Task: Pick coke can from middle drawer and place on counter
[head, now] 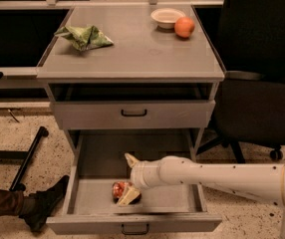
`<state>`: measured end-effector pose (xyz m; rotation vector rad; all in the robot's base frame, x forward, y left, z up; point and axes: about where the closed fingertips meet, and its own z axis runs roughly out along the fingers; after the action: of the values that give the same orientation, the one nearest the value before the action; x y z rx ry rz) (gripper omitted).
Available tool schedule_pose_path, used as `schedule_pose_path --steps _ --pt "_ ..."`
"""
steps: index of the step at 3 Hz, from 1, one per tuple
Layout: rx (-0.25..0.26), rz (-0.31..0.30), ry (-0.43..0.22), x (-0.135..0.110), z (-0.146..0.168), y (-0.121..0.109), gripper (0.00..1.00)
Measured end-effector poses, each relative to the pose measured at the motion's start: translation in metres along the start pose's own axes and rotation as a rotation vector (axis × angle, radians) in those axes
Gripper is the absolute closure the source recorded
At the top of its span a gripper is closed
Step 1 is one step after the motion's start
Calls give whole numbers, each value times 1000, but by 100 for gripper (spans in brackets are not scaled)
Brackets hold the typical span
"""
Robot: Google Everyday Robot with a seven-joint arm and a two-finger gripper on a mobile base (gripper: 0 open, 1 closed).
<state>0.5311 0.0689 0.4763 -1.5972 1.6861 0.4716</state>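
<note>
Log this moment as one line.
gripper: at coke can | coke can: inside open middle drawer | counter: can not yet placed

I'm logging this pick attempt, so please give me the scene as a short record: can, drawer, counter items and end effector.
end effector: down inside the pulled-out middle drawer, right at the coke can
coke can: on the drawer floor near the front, partly covered by the end effector
counter: no can on it yet
counter items: crumpled green bag at the left; white bowl and orange side by side at the back right
task state: pick under way, placing not yet done
</note>
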Motion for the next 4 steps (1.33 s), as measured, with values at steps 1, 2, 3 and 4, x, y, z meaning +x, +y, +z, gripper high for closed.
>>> schedule_pose_path --steps 1,2,3,4 --pt "-73 31 -77 20 46 26 0" --pt "-73 26 -78 18 48 25 0" --pt "-45 -17 -91 3 44 13 0" --pt "-20 -48 -97 -6 38 3 0"
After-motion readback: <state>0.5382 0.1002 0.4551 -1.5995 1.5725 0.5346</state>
